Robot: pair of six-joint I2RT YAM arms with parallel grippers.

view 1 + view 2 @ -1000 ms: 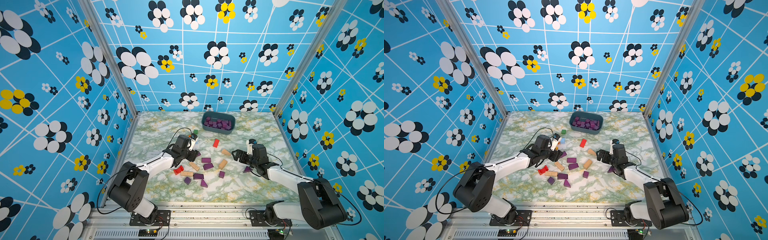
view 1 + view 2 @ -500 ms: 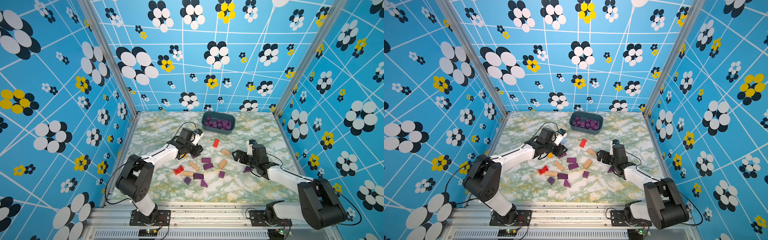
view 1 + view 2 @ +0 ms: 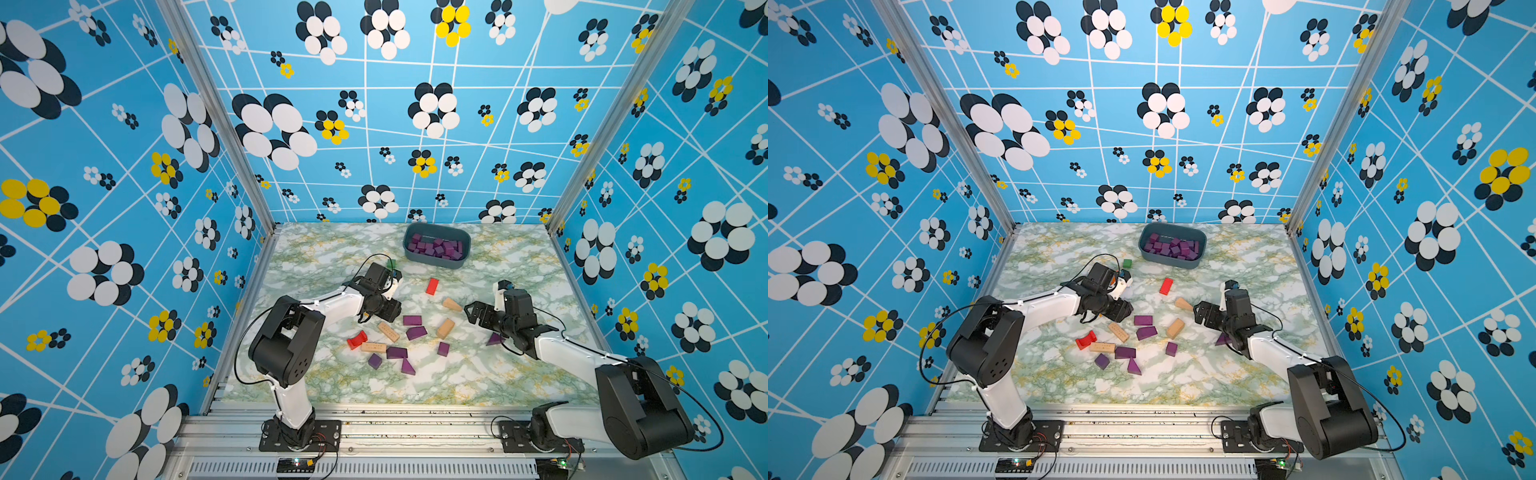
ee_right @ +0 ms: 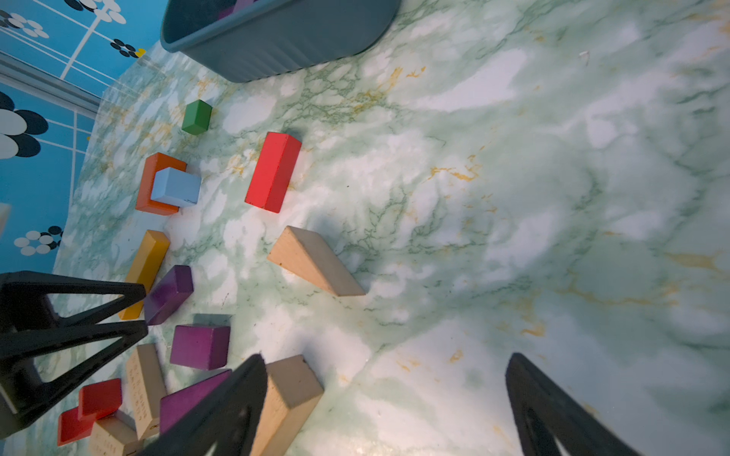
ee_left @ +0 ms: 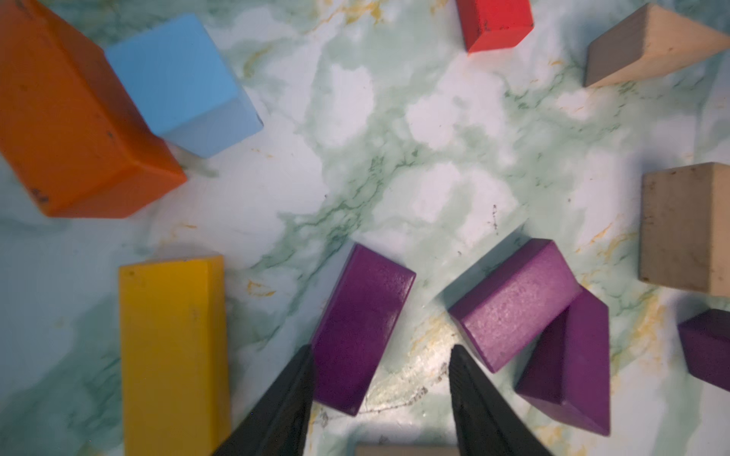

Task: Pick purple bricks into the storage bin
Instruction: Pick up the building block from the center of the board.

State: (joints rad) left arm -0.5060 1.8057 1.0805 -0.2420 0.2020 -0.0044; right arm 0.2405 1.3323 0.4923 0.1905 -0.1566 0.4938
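Note:
Several purple bricks lie loose mid-table, among them a bar [image 3: 412,320], a wedge [image 3: 416,332] and a cube [image 3: 443,348]. A purple wedge [image 3: 494,338] lies by the right arm. The storage bin [image 3: 436,262] [image 3: 1171,262] stands at the back with several purple bricks inside. My left gripper [image 3: 386,311] [image 5: 381,349] hangs low over the table, open. A purple bar [image 5: 363,327] reaches partly between its fingers and rests against one fingertip [image 5: 306,375]; the other stands clear. My right gripper [image 3: 473,315] [image 4: 385,359] is wide open over bare table.
Other blocks mix with the purple ones: a red bar [image 3: 432,286], a tan wedge [image 3: 451,304], a tan block [image 4: 292,391] beside a right fingertip, and a red arch [image 3: 356,339]. A yellow bar [image 5: 174,351], an orange block [image 5: 67,118] and a light blue cube [image 5: 177,79] lie beside the left gripper.
The left arm has shifted its gripper a little toward the front, down onto the cluster of blocks. The right arm has not moved.

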